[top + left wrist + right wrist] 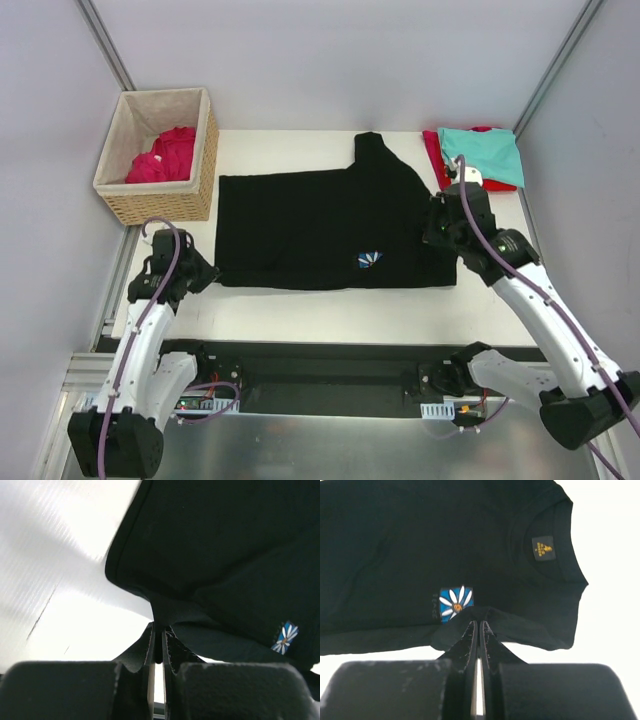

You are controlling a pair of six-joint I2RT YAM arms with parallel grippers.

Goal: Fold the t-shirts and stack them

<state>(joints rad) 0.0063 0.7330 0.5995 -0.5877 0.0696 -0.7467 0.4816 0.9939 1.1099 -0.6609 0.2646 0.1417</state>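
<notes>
The large black t-shirt (310, 220) lies spread across the middle of the white table (320, 318), one sleeve pointing to the far side, its small white-blue flower print (369, 259) near the front right. My left gripper (207, 272) is shut on the shirt's near left corner; the left wrist view shows black cloth (225, 555) pinched between the jaws of this gripper (160, 627). My right gripper (437, 226) is shut on the shirt's near side; the right wrist view shows a fold of the shirt (420, 545) pinched in it (479, 622), just below the flower (456, 602).
A wicker basket (205, 170) at the far left holds crimson-pink shirts (165, 155). A folded teal shirt (485, 152) lies on a red one (434, 160) at the far right corner. Grey walls and metal posts ring the table.
</notes>
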